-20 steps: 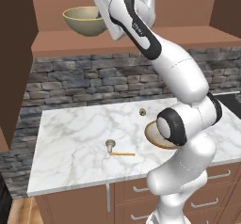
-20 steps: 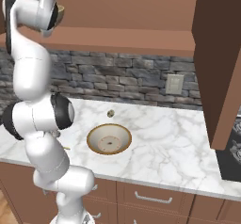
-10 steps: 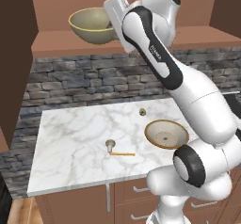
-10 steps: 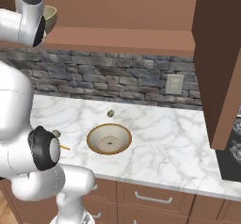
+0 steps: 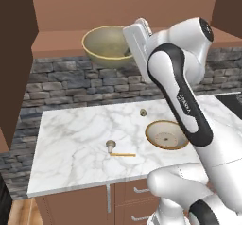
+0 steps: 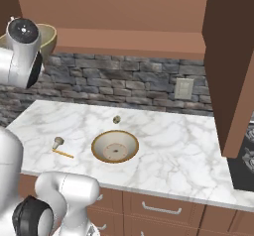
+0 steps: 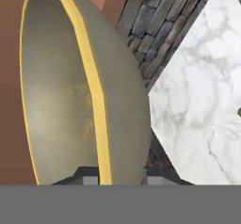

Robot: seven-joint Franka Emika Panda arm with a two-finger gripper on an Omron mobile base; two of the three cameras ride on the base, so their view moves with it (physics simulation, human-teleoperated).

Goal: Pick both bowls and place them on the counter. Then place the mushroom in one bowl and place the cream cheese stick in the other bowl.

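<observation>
Gripping the olive bowl [image 5: 108, 46] by its rim, our gripper [image 7: 121, 177] is holding it high above the counter [image 5: 75, 139]; we are judging level, slow lowering beside the beige bowl [image 5: 166, 134] best.

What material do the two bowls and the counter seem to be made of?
Deep olive bowl: probably glazed ceramic, with a smooth, dull surface and a yellow rim. Shallow beige bowl: likely ceramic too, matte, speckled inside, tan rim. Counter: looks like polished white marble, going by its grey veins.

bg: grey stone wall [image 6: 124, 86] | brown cabs [image 6: 233, 56] | wood drawers [image 6: 163, 212]
</observation>
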